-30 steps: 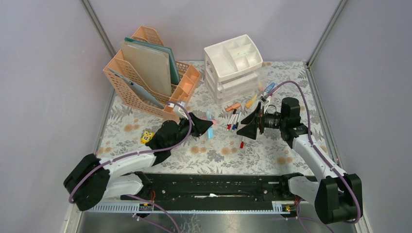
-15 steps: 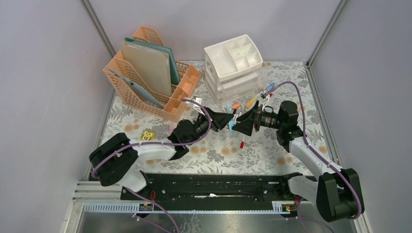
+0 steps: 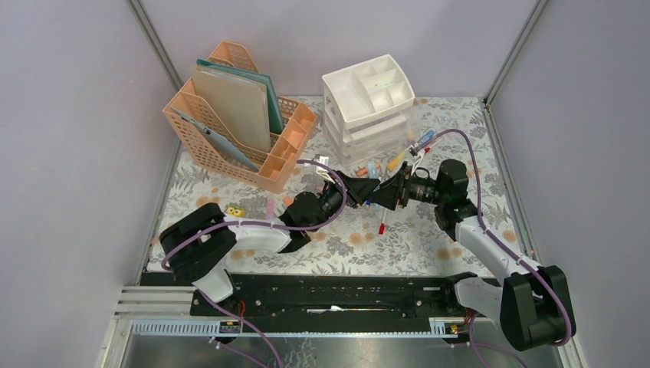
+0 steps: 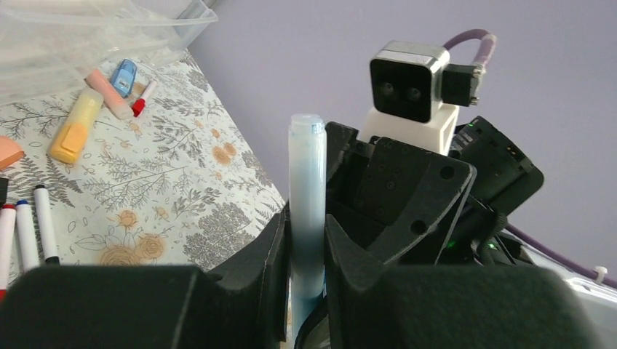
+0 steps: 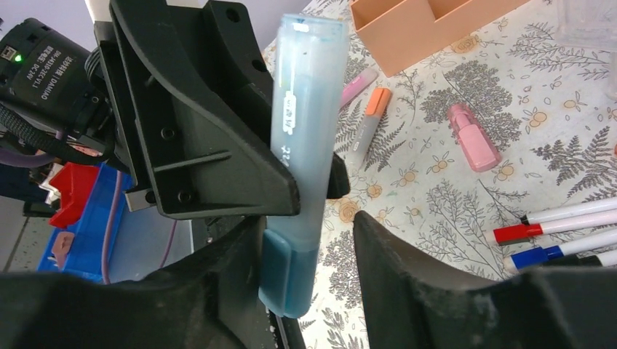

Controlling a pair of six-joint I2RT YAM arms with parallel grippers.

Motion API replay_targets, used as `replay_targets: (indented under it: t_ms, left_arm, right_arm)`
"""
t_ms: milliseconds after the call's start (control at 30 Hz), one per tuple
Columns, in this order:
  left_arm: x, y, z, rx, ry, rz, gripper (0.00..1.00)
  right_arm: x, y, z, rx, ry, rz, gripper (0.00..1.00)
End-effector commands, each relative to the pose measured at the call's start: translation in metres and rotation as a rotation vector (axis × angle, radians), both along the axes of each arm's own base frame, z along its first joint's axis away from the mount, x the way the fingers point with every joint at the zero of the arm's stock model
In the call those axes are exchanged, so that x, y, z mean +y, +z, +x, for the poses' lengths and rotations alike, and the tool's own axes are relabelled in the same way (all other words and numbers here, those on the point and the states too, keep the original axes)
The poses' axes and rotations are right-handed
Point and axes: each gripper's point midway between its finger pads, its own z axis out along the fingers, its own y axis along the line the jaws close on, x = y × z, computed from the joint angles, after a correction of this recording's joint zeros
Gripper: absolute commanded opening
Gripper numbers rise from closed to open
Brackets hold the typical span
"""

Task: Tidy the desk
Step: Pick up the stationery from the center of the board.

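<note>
**A:** Where's the desk?
**B:** The desk (image 3: 429, 230) spreads under both arms, with a peach file rack (image 3: 230, 130) at its far left.
**A:** And the left gripper?
**B:** The left gripper (image 4: 305, 240) is clamped narrow on a pale blue marker (image 5: 305, 109).
**A:** The right one?
**B:** The right gripper (image 5: 305, 233) straddles one end of that marker, jaws apart, with a gap showing on one side. Loose pens (image 5: 575, 211) lie on the cloth beyond.

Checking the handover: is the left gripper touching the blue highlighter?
Touching. The left wrist view shows the highlighter clamped in the left gripper, with both jaws pressed against its barrel and no gap on either side.
</note>
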Motion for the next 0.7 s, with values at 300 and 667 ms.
replay_targets:
  t_ms: [300,667]
  left_arm:
    - [0.005,0.045,-0.005,-0.113,0.01,-0.054,0.32]
    - [0.074,0.02,-0.004,-0.144,0.148,0.256,0.98]
  right_arm:
    - [0.0,0.015,0.008,-0.091,-0.009,-0.046,0.0]
    - [-0.009,0.017,0.006,-0.199,0.051,-0.151,0.0]
